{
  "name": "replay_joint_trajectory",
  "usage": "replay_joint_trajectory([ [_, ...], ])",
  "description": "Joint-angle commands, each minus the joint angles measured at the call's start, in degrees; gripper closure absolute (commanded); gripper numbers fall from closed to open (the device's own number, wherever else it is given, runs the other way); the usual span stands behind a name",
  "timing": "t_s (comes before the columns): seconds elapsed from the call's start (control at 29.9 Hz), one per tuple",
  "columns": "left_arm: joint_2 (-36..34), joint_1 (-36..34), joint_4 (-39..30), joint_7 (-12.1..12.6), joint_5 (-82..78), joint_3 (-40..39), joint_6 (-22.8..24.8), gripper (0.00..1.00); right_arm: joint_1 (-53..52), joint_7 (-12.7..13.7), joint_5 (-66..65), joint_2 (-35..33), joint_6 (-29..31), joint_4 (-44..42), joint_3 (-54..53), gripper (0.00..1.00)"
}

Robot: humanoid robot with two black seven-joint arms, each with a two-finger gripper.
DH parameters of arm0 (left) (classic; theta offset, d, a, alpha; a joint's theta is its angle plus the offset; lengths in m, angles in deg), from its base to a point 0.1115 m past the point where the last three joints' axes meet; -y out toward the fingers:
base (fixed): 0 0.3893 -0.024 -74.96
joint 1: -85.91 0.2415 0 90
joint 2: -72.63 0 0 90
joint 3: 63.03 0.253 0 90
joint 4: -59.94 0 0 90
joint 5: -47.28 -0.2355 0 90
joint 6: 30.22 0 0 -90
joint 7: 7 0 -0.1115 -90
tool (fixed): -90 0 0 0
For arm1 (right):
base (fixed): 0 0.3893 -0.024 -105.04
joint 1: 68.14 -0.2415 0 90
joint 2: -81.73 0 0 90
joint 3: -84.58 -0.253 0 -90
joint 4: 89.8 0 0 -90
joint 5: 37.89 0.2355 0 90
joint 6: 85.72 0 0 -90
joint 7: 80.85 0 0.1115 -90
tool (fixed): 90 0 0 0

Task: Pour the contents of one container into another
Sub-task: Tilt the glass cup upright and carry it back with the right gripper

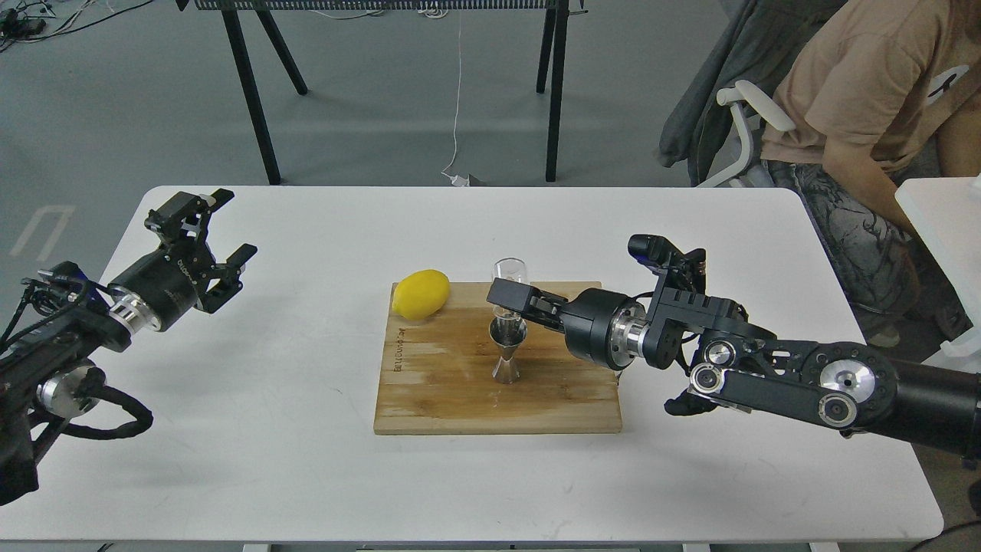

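On the bamboo board (429, 399), head view: the steel jigger (506, 351) stands upright near the middle, its long axis vertical, open mouth up.
Glass cup (510, 277): held just above and behind the jigger's mouth, tipped well over, mouth down toward the jigger; the exact lean is hard to read through clear glass.
Right gripper (507, 297): reaching in from the right, its fingers closed around the lower part of the cup.
Left gripper (217, 240): raised over the table's left side, well apart from the board, fingers spread wide, holding nothing.
Lemon (420, 293): lying at the board's far left corner, near the jigger but not touching it.
Table (268, 460): white, carrying the board.
Progress, as I judge it: the cup is grasped, lifted and brought over the jigger; it is already tipped into the pour. Whether the cup holds liquid cannot be told.
Left to do: finish the pour, then turn the cup upright again.
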Motion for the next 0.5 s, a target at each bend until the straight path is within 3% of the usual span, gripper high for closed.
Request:
replay_joint_trajectory([
  [0.0,0.0,0.0,0.0,0.0,0.0,0.0,0.0,0.05,-0.1,0.0,-0.1,0.0,0.0,0.0,0.0,0.61],
  [0.47,0.0,0.0,0.0,0.0,0.0,0.0,0.0,0.05,-0.2,-0.1,0.9,-0.1,-0.4,0.1,-0.9,0.61],
])
